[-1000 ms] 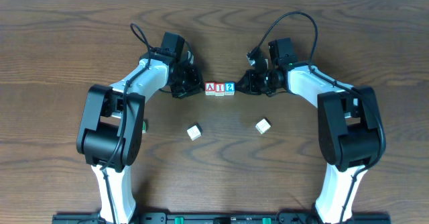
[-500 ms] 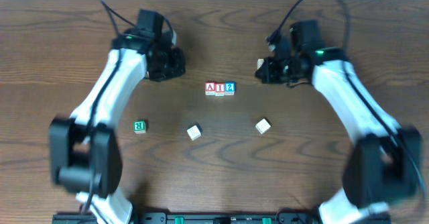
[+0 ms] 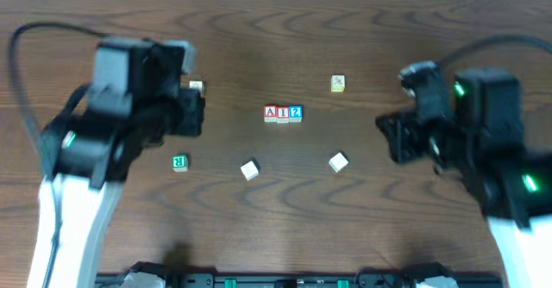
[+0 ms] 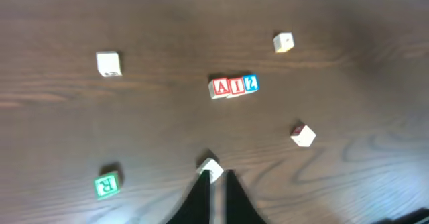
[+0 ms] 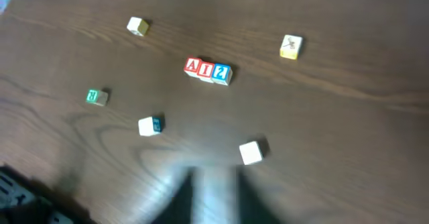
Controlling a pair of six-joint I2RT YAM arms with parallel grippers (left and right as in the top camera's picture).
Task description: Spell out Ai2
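Three blocks stand touching in a row mid-table: red A (image 3: pixel 271 113), red I (image 3: pixel 283 113), blue 2 (image 3: pixel 296 112). The row also shows in the left wrist view (image 4: pixel 235 86) and in the right wrist view (image 5: pixel 208 70). My left gripper (image 3: pixel 185 115) is raised well left of the row. Its fingers (image 4: pixel 216 178) are nearly together and hold nothing. My right gripper (image 3: pixel 398 140) is raised well right of the row. Its fingers (image 5: pixel 216 184) are blurred and hold nothing.
Loose blocks lie around the row: a green R block (image 3: pixel 179 162), a white block (image 3: pixel 250 170), a white block (image 3: pixel 338 161), a yellowish block (image 3: pixel 337 83) behind, and a pale block (image 3: pixel 196 86) by the left arm.
Both grippers have pulled away from the ends of the block row, risen and swung outward. The row has stayed put. Two blocks behind the arms have come into view.
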